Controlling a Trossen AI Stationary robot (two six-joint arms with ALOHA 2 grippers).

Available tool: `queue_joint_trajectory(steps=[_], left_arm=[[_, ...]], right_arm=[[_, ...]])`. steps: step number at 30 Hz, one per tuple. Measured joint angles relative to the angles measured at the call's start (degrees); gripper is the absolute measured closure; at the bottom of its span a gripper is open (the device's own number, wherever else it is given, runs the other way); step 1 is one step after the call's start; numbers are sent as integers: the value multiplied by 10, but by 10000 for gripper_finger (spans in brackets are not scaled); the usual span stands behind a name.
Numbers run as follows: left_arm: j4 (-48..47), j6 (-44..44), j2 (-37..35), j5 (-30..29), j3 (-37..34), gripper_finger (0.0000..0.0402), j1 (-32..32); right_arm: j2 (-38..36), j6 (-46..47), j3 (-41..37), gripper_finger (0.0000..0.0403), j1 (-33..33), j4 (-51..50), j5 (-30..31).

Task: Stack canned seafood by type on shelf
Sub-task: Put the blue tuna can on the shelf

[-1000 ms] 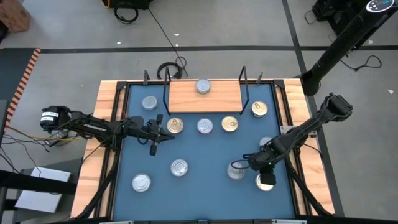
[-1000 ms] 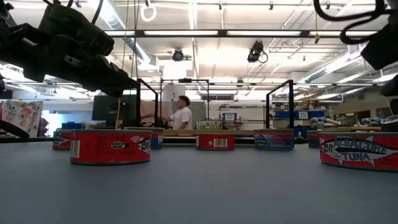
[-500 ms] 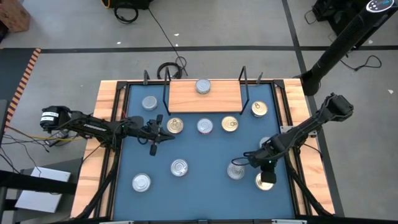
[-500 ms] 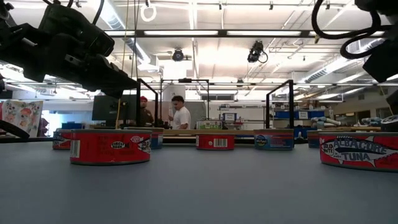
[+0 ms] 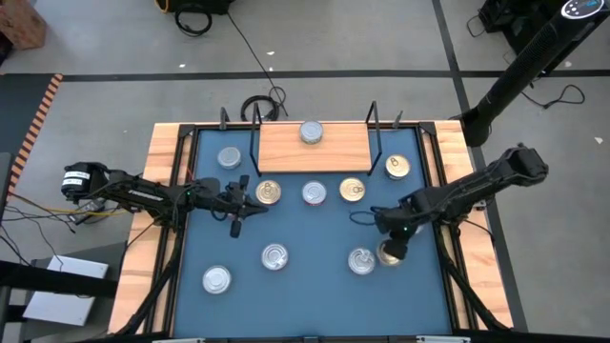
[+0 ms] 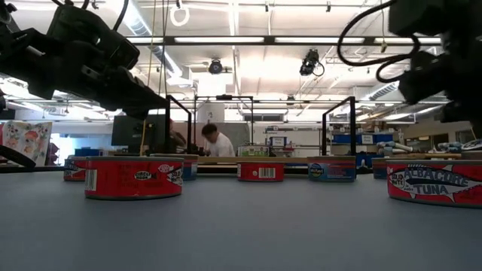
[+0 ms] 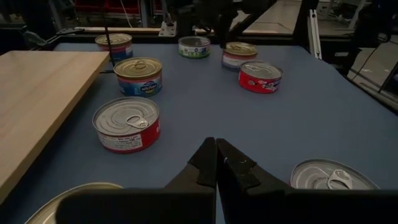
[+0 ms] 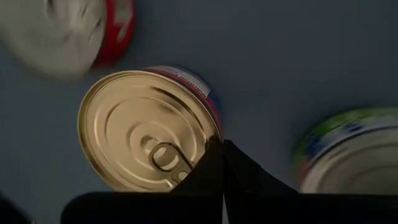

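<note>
Shelf (image 5: pixel 315 147): light wooden board at the middle of the table's far edge, black wire uprights at both ends. One silver-topped tin (image 5: pixel 311 131) sits on it near its far edge, about centre

Table (image 5: pixel 305 295): blue mat inside a wooden rim. Tins lying flat on the mat:
- silver tin (image 5: pixel 229 158) just off the shelf's left end
- gold tin (image 5: pixel 397 168) just off the shelf's right end
- row of three in front of the shelf: gold tin (image 5: pixel 268 192), silver tin (image 5: pixel 315 193), gold tin (image 5: pixel 352 191)
- silver tin (image 5: pixel 274 255) in the middle of the near half
- silver tin (image 5: pixel 216 279) toward the near left corner
- silver tin (image 5: pixel 361 260) in the near right part, with a gold-topped tin (image 5: pixel 390 252) just beside it on the right-edge side

Left gripper (image 5: pixel 250 195): low over the mat near the left end of the three-tin row, close to the gold tin there; contact cannot be judged. Jaws pressed together with nothing between them, clear in the left wrist view (image 7: pixel 216 163)

Right gripper (image 5: pixel 398 238): over the near right part of the mat, directly above the gold-topped tin. Right wrist view (image 8: pixel 222 163) shows the jaws pressed together, tips over the rim of that tin (image 8: pixel 148 129); rim pinched

Low view: red-sided tin (image 6: pixel 134 178) at left, tin labelled tuna (image 6: pixel 435 184) at right
</note>
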Motion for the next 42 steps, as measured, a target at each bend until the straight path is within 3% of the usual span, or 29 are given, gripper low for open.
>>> queue_joint_trajectory(steps=[8,15,31,42], left_arm=[[-1,-4,0,-13,0,396,0],[-5,-7,0,-17,0,396,0],[-15,-18,0,-19,0,396,-8],[-7,-25,0,-24,0,396,-46]], right_arm=[[0,22,0,400,-93,40,89],[10,11,-2,400,-138,175,105],[155,14,0,399,-120,495,106],[217,0,34,396,-73,553,102]])
